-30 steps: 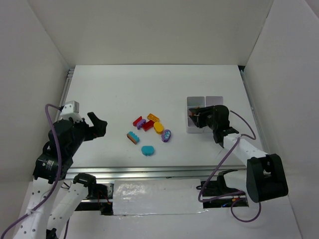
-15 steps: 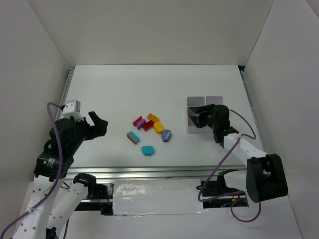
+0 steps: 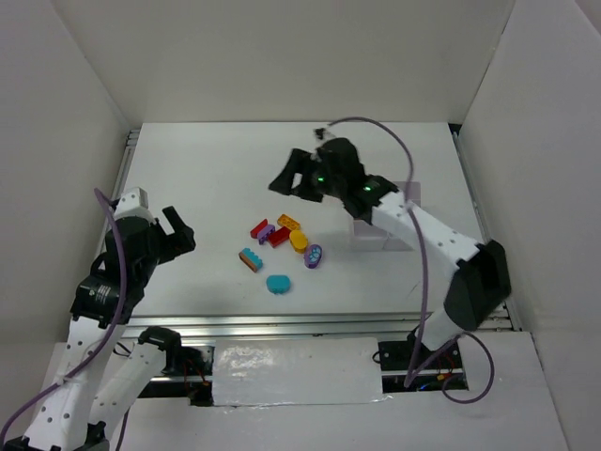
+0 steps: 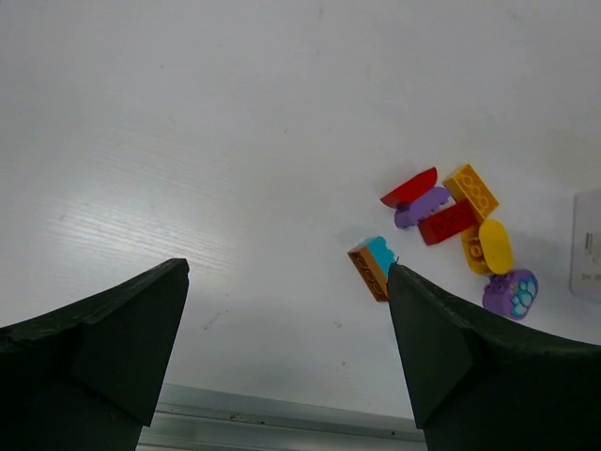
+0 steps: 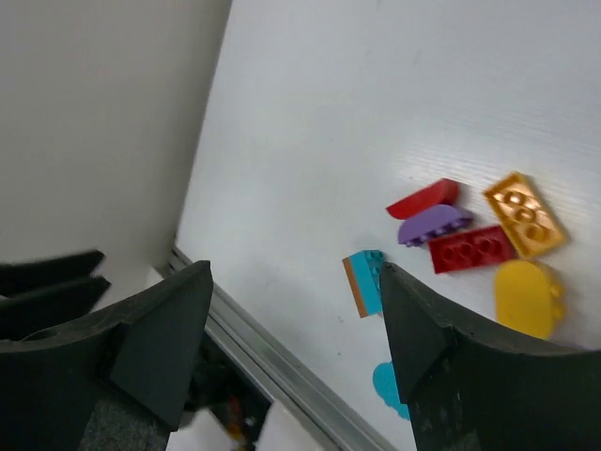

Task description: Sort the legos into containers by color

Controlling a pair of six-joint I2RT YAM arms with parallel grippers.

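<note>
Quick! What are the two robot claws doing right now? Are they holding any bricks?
Left gripper: open, holding nothing.
Right gripper: open, holding nothing.

No text, brand or number I can read in any of my views, only faint dark marks on the containers (image 4: 589,254), too small to make out

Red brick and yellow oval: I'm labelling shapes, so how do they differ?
The red rectangular plastic brick has straight edges and corners; the yellow oval plastic brick is rounded. The red one shows a row of circles; the yellow one's top looks smooth. Both lie loose on the white table.
</note>
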